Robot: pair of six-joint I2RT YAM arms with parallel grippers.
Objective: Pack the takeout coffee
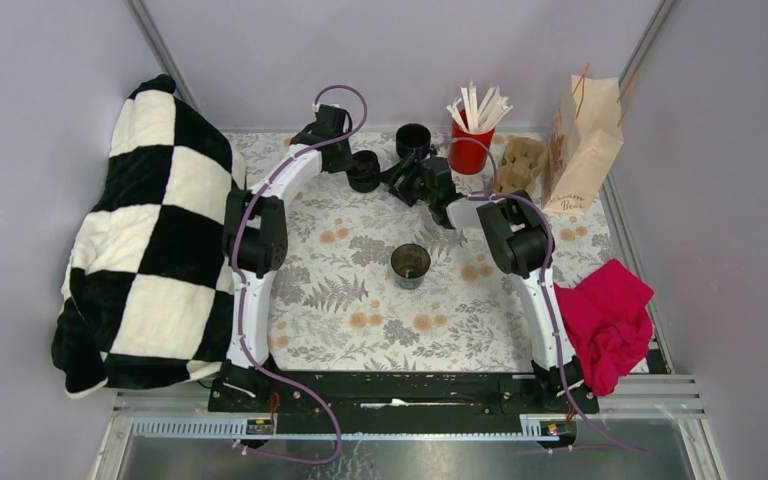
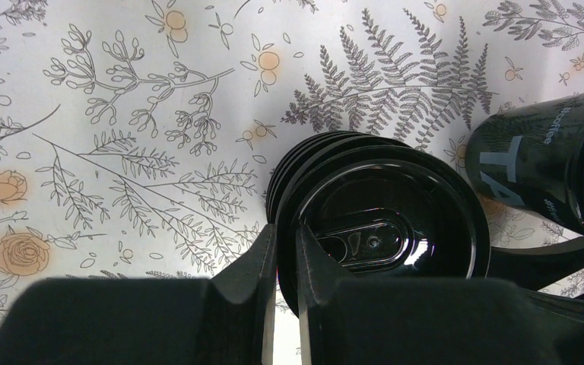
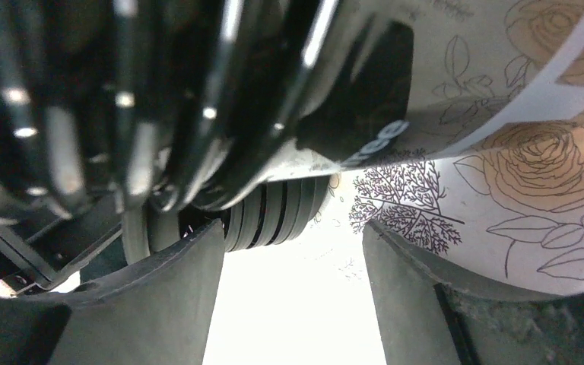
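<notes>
A small see-through grey coffee cup [image 1: 410, 265] stands lidless in the middle of the floral table. At the back, a stack of round black lids [image 1: 364, 172] sits on the table. My left gripper [image 1: 358, 162] is over it. In the left wrist view this gripper [image 2: 285, 247] is shut on the rim of the top black lid [image 2: 395, 228]. My right gripper [image 1: 402, 186] is just right of the stack. In its own view the right gripper [image 3: 293, 258] is open and empty, with the ribbed edges of the lids [image 3: 274, 209] ahead of the left finger.
A black cup with white lettering [image 1: 413, 140] [image 2: 547, 163] stands right of the lids. A red cup of white sticks [image 1: 472, 140], a brown pulp carrier [image 1: 523, 165] and a tall paper bag [image 1: 582, 145] line the back right. Checkered blanket [image 1: 150, 240] left, pink cloth [image 1: 610, 315] right.
</notes>
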